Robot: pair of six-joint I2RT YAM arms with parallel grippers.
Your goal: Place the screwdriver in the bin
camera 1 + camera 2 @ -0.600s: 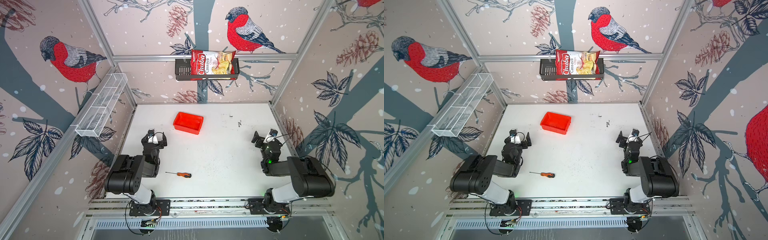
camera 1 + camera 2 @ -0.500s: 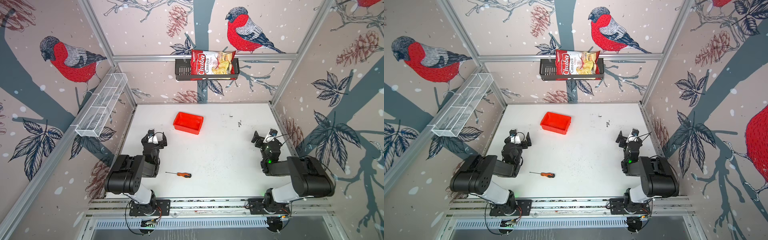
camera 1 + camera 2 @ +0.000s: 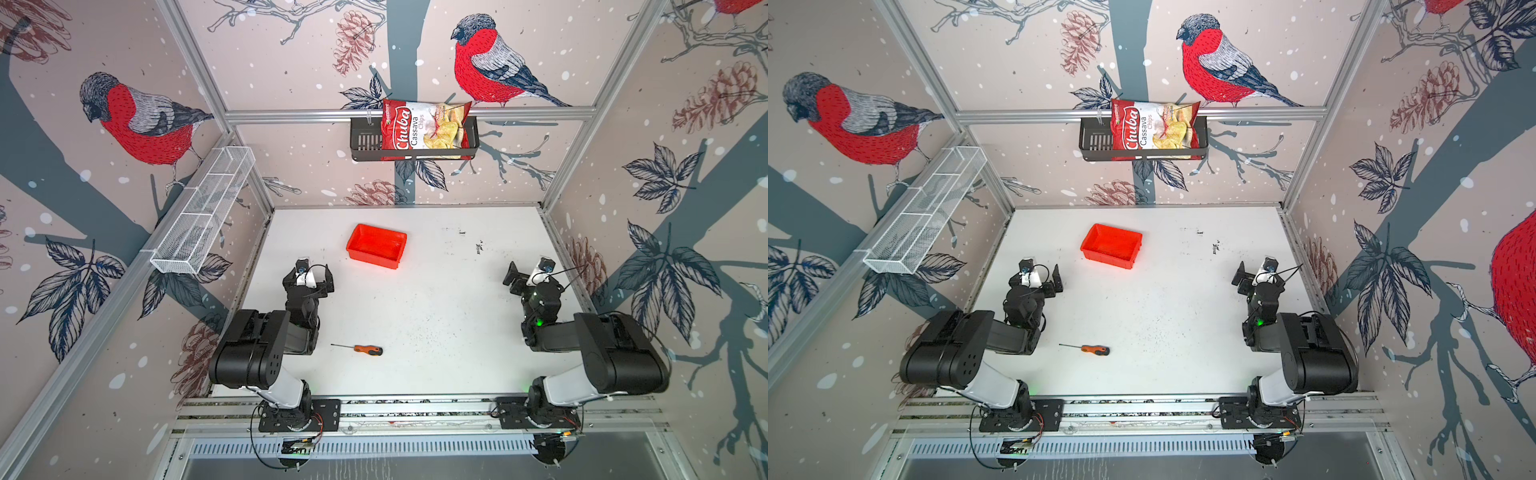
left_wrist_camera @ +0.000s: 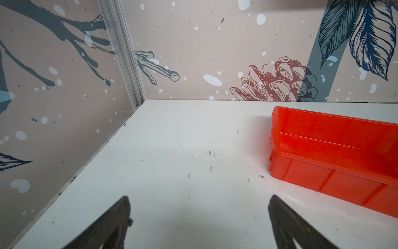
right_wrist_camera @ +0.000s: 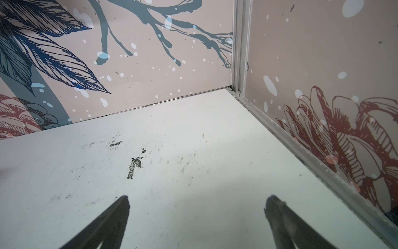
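Left gripper (image 4: 199,200) gapes empty near the red bin (image 3: 373,261); right gripper (image 5: 197,199) is spread wide too. Orange-handled screwdriver (image 3: 362,349) lies on the bench (image 3: 440,316), untouched.

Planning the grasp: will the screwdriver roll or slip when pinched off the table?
Screwdriver lies flat on the table; its rounded handle probably rolls if nudged sideways. Thin shaft looks stiff, likely slippery; the fatter orange handle seems the safer pinch. Small, so probably light.
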